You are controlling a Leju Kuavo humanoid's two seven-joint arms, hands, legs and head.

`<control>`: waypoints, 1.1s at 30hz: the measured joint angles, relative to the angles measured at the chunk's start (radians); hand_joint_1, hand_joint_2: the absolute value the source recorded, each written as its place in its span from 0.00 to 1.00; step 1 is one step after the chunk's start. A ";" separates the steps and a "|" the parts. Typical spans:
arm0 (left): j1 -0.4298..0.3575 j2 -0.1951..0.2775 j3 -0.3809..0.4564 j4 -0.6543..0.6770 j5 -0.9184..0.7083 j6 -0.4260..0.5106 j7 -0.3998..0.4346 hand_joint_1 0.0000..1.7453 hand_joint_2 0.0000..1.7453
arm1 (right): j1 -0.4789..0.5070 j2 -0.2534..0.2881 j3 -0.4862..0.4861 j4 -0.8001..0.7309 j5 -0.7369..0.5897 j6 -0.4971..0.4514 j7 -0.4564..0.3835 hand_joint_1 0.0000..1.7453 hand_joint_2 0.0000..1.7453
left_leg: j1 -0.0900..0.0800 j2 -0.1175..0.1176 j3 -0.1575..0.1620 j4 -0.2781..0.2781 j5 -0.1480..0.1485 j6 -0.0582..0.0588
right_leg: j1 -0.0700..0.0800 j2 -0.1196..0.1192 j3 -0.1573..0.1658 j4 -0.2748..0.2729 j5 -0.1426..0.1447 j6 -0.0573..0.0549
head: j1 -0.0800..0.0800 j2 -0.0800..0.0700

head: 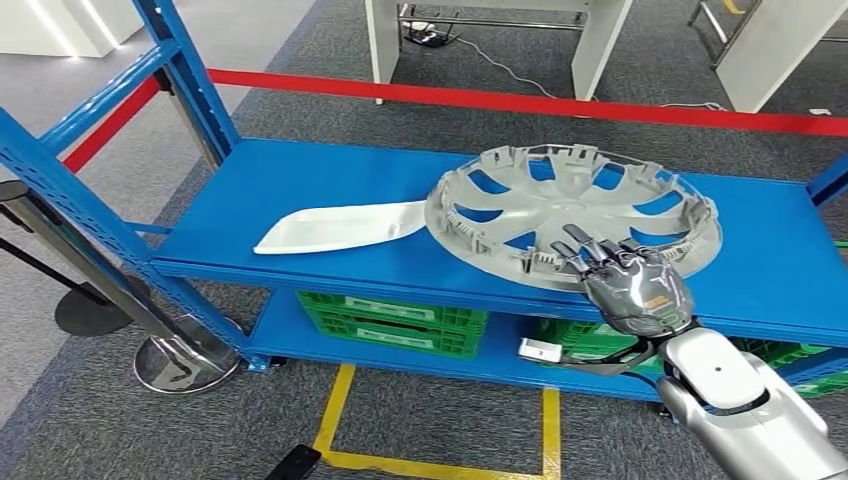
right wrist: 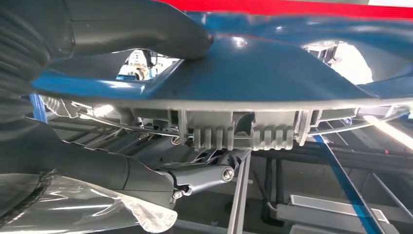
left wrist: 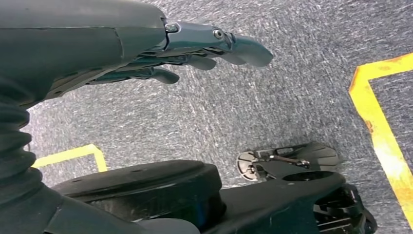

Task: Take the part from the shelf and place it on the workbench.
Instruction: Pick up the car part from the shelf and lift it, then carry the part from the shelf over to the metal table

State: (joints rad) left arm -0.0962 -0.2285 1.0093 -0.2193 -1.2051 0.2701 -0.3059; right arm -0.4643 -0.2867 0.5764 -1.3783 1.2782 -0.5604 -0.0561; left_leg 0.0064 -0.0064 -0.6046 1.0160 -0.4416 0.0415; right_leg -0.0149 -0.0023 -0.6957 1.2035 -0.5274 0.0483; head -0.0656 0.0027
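A grey wheel cover [head: 572, 214] lies on the top level of the blue shelf [head: 300, 190], inner side up with its clips showing. My right hand [head: 636, 287] grips its near rim, dark fingers [head: 580, 250] laid over the edge. In the right wrist view the thumb [right wrist: 146, 27] presses one face of the wheel cover [right wrist: 272, 73] and a finger [right wrist: 204, 178] sits on the other side. My left hand [left wrist: 160, 53] hangs over the carpet, fingers stretched out and holding nothing.
A white flat panel [head: 340, 228] lies on the shelf, one end tucked under the wheel cover. Green crates [head: 390, 320] fill the lower level. A red barrier tape [head: 520, 100] runs behind the shelf. A chrome stanchion base [head: 185, 362] stands at the left, with yellow floor lines [head: 340, 425] below.
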 joint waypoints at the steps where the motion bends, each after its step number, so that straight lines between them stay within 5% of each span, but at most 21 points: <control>1: 0.000 -0.001 0.000 0.000 0.000 0.000 0.000 0.00 1.00 | 0.001 0.001 -0.002 -0.002 0.000 0.000 0.000 1.00 1.00 | -0.001 -0.001 0.000 0.002 -0.003 -0.004 | -0.001 0.000 0.036 -0.073 0.030 0.000 | 0.000 0.000; 3: -0.001 -0.001 0.001 0.000 0.000 0.000 0.000 0.00 1.00 | 0.003 0.004 -0.005 -0.007 0.001 0.000 0.000 1.00 1.00 | -0.005 -0.002 -0.002 0.009 -0.006 -0.013 | 0.000 0.001 0.086 -0.167 0.057 -0.008 | -0.001 0.000; 6: -0.001 -0.001 0.002 0.000 0.000 0.001 0.000 0.00 1.00 | 0.007 0.008 -0.008 -0.012 0.003 0.000 0.000 1.00 1.00 | -0.007 -0.002 -0.005 0.013 -0.007 -0.025 | 0.002 0.003 0.095 -0.181 0.056 -0.028 | -0.002 0.000; 8: -0.002 -0.002 0.002 0.000 0.000 0.001 0.000 0.00 1.00 | 0.008 0.009 -0.012 -0.014 0.003 0.000 0.000 1.00 1.00 | -0.005 -0.001 -0.017 0.045 -0.033 -0.035 | -0.001 0.002 0.097 -0.183 0.057 -0.041 | -0.004 0.000; 11: -0.001 -0.001 0.002 0.000 0.000 0.002 0.000 0.00 1.00 | 0.012 0.012 -0.014 -0.015 0.004 0.000 0.000 1.00 1.00 | -0.002 0.001 -0.093 0.223 -0.124 -0.046 | -0.001 0.001 0.098 -0.183 0.056 -0.052 | -0.006 0.000; 13: -0.001 -0.001 0.002 0.000 0.000 0.002 0.000 0.00 1.00 | 0.014 0.014 -0.014 -0.015 0.004 0.000 0.000 1.00 1.00 | -0.002 0.001 -0.128 0.301 -0.141 -0.046 | 0.001 0.001 0.100 -0.183 0.055 -0.053 | -0.006 0.000; 14: -0.001 -0.001 0.002 0.000 0.000 0.002 0.000 0.00 1.00 | 0.014 0.014 -0.014 -0.015 0.004 0.000 0.000 1.00 1.00 | -0.002 0.001 -0.121 0.284 -0.120 -0.043 | 0.002 0.002 0.102 -0.183 0.055 -0.053 | -0.006 0.000; 17: -0.001 0.000 0.002 0.000 0.000 0.003 0.000 0.00 1.00 | 0.015 0.018 -0.018 -0.018 0.012 -0.002 0.000 1.00 1.00 | -0.005 0.001 -0.033 0.091 -0.022 -0.027 | 0.006 0.003 0.107 -0.182 0.052 -0.050 | -0.005 0.000; 19: -0.002 0.001 0.002 0.000 -0.002 0.005 -0.001 0.00 1.00 | 0.017 0.025 -0.024 -0.021 0.023 -0.005 -0.001 1.00 1.00 | -0.009 0.001 -0.004 0.023 -0.009 -0.020 | 0.008 0.004 0.103 -0.182 0.051 -0.042 | -0.005 0.000; 23: -0.001 0.001 0.003 0.000 -0.004 0.008 0.000 0.00 1.00 | 0.026 0.036 -0.038 -0.030 0.055 -0.033 0.000 1.00 1.00 | -0.006 0.001 0.002 0.005 -0.007 -0.008 | 0.006 0.003 0.089 -0.163 0.034 -0.021 | -0.003 0.000; 26: -0.003 0.000 0.003 0.000 -0.009 0.010 0.001 0.00 1.00 | 0.046 0.053 -0.059 -0.042 0.091 -0.082 0.004 1.00 1.00 | -0.002 0.002 0.004 -0.001 -0.004 0.001 | 0.004 0.002 0.009 -0.002 -0.046 -0.010 | 0.001 0.000; 28: -0.002 -0.002 0.003 0.000 -0.009 0.011 0.002 0.00 1.00 | 0.063 0.070 -0.076 -0.054 0.115 -0.110 0.008 1.00 1.00 | -0.002 0.002 0.005 0.000 -0.005 0.002 | 0.002 0.002 -0.039 0.089 -0.068 -0.005 | 0.001 0.000; 30: -0.002 -0.002 0.003 0.000 -0.009 0.013 0.003 0.00 1.00 | 0.075 0.088 -0.094 -0.069 0.130 -0.119 0.011 1.00 1.00 | -0.001 0.001 0.007 0.001 -0.008 -0.001 | 0.000 0.001 -0.018 0.039 -0.019 -0.003 | 0.001 0.000; 33: -0.003 -0.003 0.003 0.000 -0.010 0.021 0.005 0.00 1.00 | 0.086 0.112 -0.122 -0.095 0.139 -0.119 -0.008 1.00 1.00 | -0.005 -0.002 0.007 0.009 -0.014 -0.013 | -0.002 0.000 0.075 -0.143 0.055 -0.007 | 0.001 0.000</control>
State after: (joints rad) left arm -0.0988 -0.2315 1.0124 -0.2193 -1.2153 0.2908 -0.3007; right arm -0.3786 -0.1751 0.4549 -1.4736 1.4177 -0.6795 -0.0640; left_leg 0.0017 -0.0085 -0.5977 1.0248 -0.4551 0.0283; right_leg -0.0174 -0.0021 -0.6206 1.0602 -0.4720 0.0414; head -0.0642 0.0027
